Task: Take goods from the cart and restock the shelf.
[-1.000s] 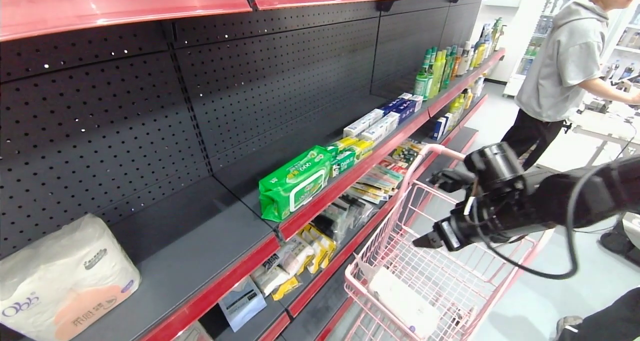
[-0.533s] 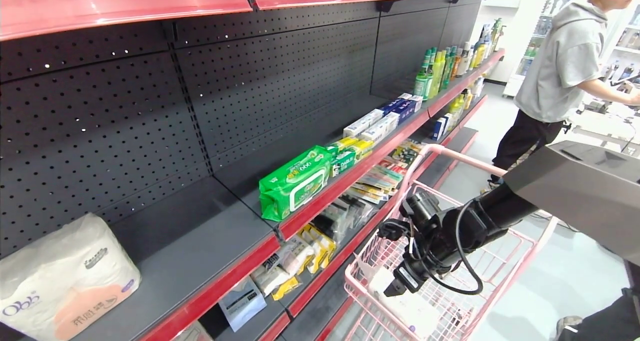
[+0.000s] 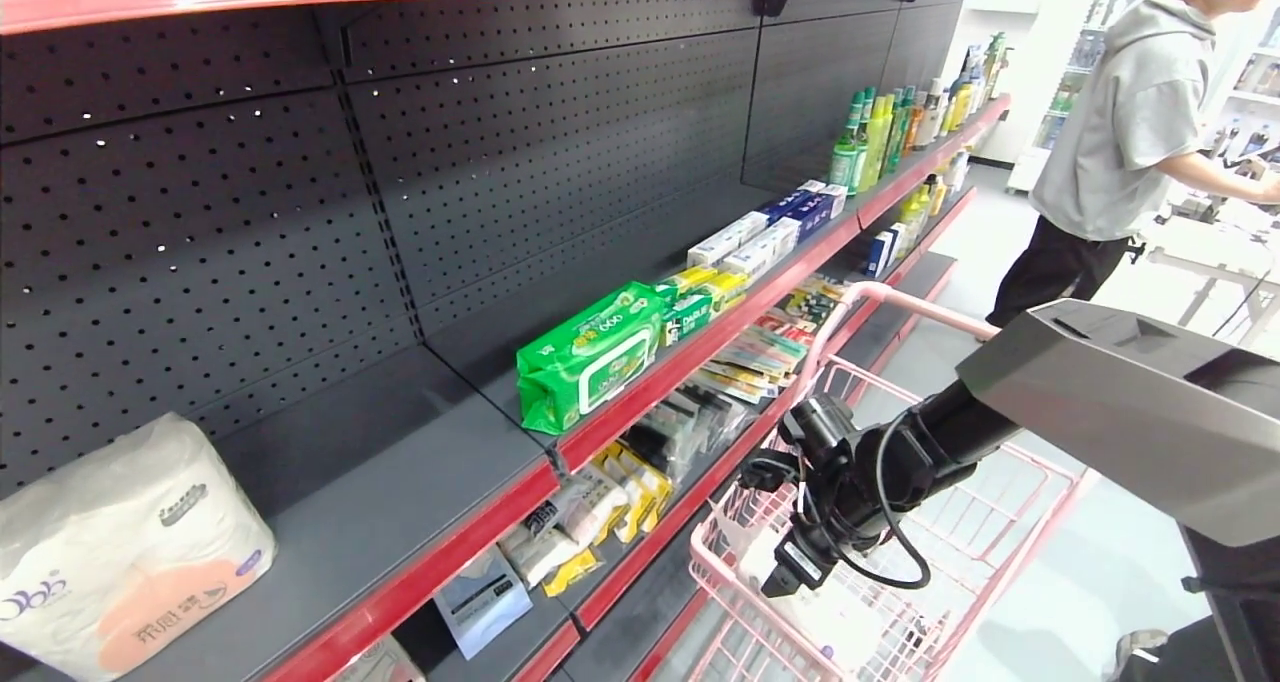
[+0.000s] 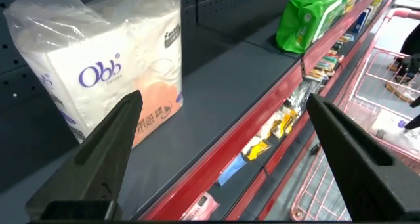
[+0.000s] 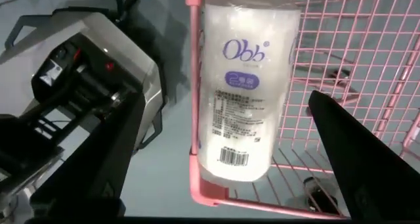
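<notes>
A white roll pack (image 5: 243, 86) lies in the near corner of the pink cart (image 5: 193, 119). My right gripper (image 5: 230, 165) hangs open just above it, one finger on each side, touching nothing. In the head view, the right gripper (image 3: 785, 572) is down inside the cart (image 3: 850, 302), over the white pack (image 3: 840, 627). My left gripper (image 4: 223, 165) is open and holds nothing, above the grey shelf board (image 4: 223, 86) beside a tissue pack (image 4: 105, 73). That tissue pack (image 3: 120, 552) sits at the shelf's left end.
A green wipes pack (image 3: 590, 357) lies further right on the same shelf (image 3: 380, 492), with bare board between it and the tissue pack. Boxes (image 3: 745, 242) and bottles (image 3: 880, 132) follow beyond. The lower shelf holds small packets (image 3: 600, 507).
My right arm swung down from above the cart to its near corner, stopping over the white pack. The head camera sank slightly. The shelf goods stayed put.
</notes>
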### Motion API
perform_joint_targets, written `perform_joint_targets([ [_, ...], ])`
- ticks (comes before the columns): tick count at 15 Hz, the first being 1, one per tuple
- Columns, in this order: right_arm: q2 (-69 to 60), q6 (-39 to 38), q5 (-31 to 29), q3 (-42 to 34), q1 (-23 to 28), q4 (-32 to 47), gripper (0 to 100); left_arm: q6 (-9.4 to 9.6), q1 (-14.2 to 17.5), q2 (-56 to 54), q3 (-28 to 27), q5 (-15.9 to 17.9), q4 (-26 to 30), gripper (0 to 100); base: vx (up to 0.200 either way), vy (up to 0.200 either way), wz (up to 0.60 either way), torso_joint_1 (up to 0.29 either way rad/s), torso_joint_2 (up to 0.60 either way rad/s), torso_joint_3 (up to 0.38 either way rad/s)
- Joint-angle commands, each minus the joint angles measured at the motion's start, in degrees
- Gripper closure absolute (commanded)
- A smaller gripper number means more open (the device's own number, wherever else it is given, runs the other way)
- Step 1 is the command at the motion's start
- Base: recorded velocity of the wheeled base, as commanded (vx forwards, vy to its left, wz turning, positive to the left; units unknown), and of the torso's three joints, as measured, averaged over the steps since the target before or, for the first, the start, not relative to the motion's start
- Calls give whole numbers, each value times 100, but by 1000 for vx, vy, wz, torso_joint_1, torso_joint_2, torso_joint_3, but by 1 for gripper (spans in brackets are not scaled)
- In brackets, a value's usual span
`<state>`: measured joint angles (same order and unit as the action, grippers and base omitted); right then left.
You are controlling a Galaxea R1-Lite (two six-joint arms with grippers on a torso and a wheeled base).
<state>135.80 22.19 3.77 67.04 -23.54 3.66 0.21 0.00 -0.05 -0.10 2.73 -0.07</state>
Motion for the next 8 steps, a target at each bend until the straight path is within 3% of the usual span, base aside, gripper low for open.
perform_joint_targets([
  [1,87,128,-43,125,104,3,0,6,0,5,1,-1,-1,0,0,0,0,-100,188,105],
  [8,271,172,-122,336,139,3,0,6,0,5,1,-1,-1,0,0,0,0,-113,253,141],
])
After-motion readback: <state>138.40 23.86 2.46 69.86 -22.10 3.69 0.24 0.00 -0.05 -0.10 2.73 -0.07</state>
